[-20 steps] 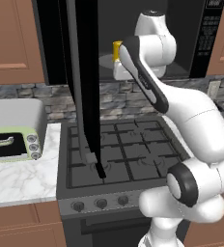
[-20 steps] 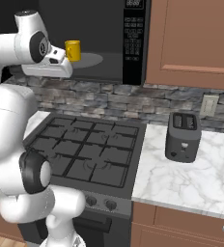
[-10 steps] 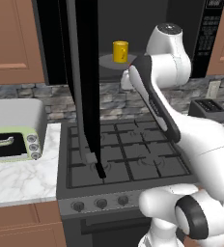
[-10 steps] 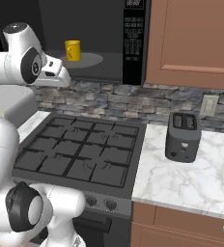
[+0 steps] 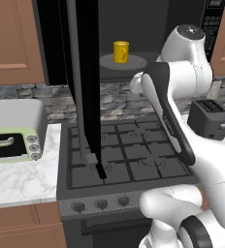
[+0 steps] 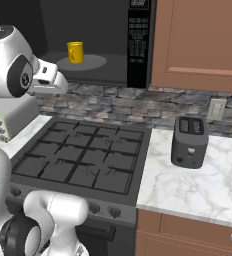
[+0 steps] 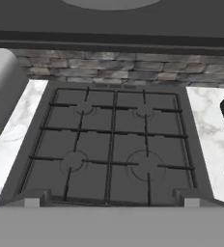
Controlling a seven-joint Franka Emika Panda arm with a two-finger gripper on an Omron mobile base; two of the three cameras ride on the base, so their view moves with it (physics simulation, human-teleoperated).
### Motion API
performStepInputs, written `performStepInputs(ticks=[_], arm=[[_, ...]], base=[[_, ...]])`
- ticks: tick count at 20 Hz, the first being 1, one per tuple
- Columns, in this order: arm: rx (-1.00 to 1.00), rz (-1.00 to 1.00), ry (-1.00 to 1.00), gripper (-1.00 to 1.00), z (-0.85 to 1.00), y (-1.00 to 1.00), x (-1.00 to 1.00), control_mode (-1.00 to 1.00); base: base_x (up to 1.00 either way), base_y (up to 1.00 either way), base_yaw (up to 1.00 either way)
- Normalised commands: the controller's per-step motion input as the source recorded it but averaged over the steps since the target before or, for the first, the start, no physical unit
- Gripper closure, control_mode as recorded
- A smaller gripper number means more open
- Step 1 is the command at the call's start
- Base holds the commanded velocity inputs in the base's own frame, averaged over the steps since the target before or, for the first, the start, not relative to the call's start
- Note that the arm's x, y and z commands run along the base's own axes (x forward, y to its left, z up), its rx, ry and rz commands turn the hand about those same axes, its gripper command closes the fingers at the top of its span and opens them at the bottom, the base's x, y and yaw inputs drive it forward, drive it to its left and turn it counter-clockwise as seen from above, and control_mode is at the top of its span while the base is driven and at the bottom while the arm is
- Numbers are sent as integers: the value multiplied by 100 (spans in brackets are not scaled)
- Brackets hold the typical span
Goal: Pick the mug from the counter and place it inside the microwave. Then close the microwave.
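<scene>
Gas stovetop (image 7: 113, 144) sits straight below the gripper's camera, toaster oven (image 5: 12, 138) off one side, dark toaster (image 6: 189, 142) opposite.

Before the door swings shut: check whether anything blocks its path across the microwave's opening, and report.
The arm blocks it. The mug stands upright on the turntable, well inside the microwave. The door stands wide open at the left, and the arm has pulled back in front of the opening, over the stovetop.

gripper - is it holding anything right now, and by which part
Nothing is held. The mug stands alone on the turntable inside the microwave, and the hand view looks down on the stovetop.
</scene>
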Motion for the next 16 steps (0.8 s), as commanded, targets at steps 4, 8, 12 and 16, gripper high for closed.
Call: performStepInputs(ticks=[4,8,12,16], arm=[[0,7,-11,-100,4,-25,-24,-100],[0,6,-12,-100,0,-13,-36,-100],[0,4,-10,-100,0,-5,-26,-100],[0,3,-16,-100,0,0,-43,-100]], base=[[0,0,0],[0,0,0],[0,0,0],[0,0,0]])
